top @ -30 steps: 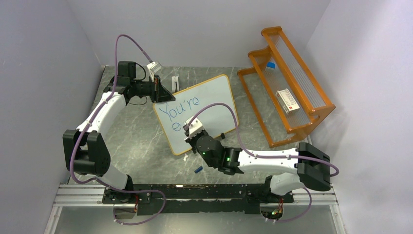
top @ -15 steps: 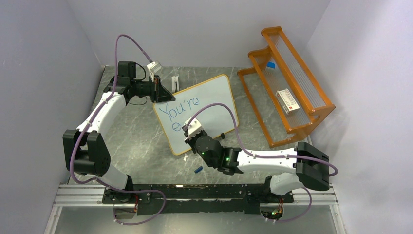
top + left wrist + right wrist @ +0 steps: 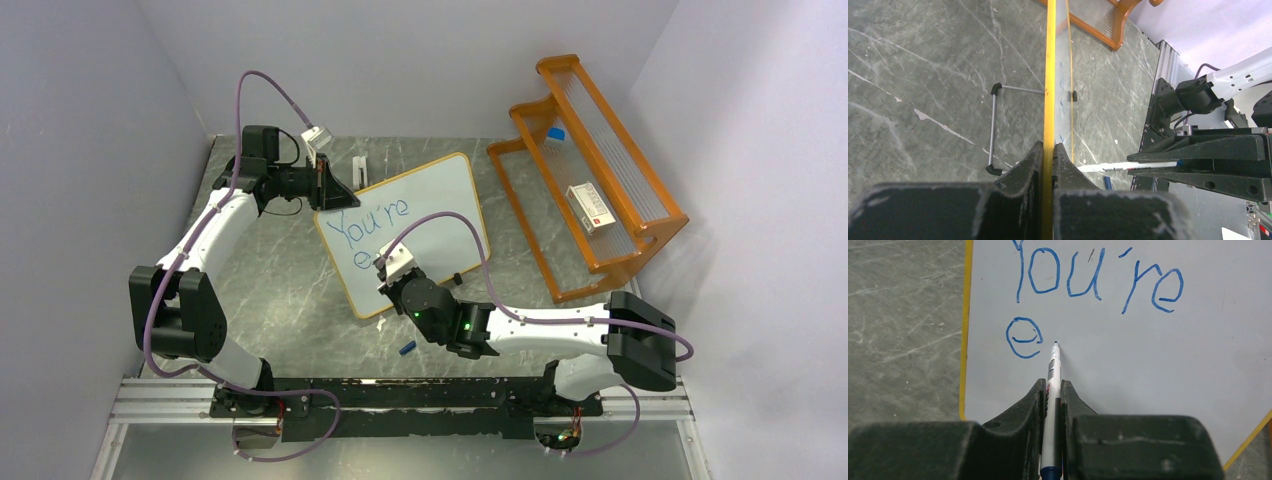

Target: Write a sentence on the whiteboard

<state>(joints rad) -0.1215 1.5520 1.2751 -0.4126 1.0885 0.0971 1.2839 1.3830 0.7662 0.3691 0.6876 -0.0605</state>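
Observation:
The whiteboard stands tilted on the table, with "You're" and an "e" below it in blue. My left gripper is shut on the board's top left edge; the left wrist view shows the yellow frame edge-on between the jaws. My right gripper is shut on a white marker. Its tip is at the board's surface just right of the "e". The board fills most of the right wrist view. The marker also shows in the left wrist view.
An orange wooden rack stands at the right with a small white box and a blue-capped item. A blue marker cap lies on the table near the right arm. A white object lies behind the board.
The right gripper and marker have shifted very slightly; the writing looks the same. The left arm has not moved.

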